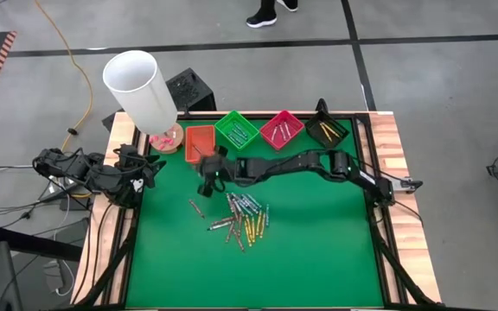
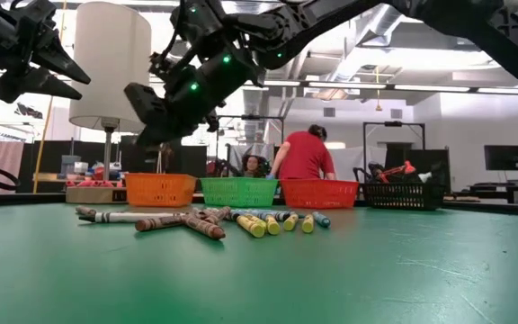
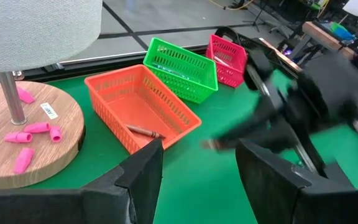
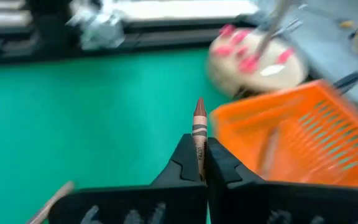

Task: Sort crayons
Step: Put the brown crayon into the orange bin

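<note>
A pile of crayons [image 1: 245, 216] lies on the green mat, and it also shows in the low view [image 2: 232, 220]. My right gripper [image 1: 206, 180] hangs above the mat just in front of the orange tray [image 1: 199, 142] and is shut on a brown crayon [image 4: 199, 127]. The orange tray [image 3: 138, 112] holds one brown crayon [image 3: 145, 131] lying on its floor. My left gripper [image 3: 197, 165] is open and empty at the table's left edge [image 1: 152, 169]. My right gripper pinches the brown crayon between its two fingertips [image 4: 188, 163]. The crayon lies along the fingers, and its pointed end [image 4: 199, 107] sticks out past them. It is lifted clear of the mat, beside the orange tray's near wall [image 4: 291, 134].
Green [image 1: 236, 130], pink [image 1: 281, 128] and black [image 1: 327, 130] trays stand in a row along the far edge, each with a few crayons. A lamp with a white shade [image 1: 141, 86] stands on a wooden base with pink erasers [image 1: 167, 138] at the far left. A person [image 2: 306, 157] is behind the table.
</note>
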Controlling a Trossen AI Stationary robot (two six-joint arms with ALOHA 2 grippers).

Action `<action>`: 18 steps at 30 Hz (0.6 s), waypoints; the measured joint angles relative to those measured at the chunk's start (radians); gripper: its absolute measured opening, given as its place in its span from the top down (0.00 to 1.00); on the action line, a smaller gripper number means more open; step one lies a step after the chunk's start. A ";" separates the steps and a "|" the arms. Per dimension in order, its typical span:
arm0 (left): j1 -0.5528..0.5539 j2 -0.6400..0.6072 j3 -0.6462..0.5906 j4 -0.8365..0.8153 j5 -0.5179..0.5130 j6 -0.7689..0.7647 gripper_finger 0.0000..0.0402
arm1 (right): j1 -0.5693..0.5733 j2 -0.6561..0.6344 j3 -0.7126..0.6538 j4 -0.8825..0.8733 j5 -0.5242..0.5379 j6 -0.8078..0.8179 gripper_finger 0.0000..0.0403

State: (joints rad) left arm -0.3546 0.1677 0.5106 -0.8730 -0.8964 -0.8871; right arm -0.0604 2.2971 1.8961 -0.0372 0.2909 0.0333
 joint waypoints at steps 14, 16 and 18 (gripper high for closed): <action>0.000 0.000 0.000 0.000 -0.006 0.000 0.52 | -0.127 0.022 -0.002 0.182 -0.007 0.001 0.99; 0.000 0.000 0.000 0.000 -0.005 0.000 0.52 | -0.130 0.050 0.000 0.217 -0.009 0.008 0.99; 0.000 0.000 0.000 0.000 -0.006 0.000 0.52 | -0.140 0.065 -0.005 0.199 -0.014 0.003 0.99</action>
State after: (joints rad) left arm -0.3546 0.1673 0.5106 -0.8730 -0.9020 -0.8867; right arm -0.2002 2.3620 1.8908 0.1623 0.2772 0.0366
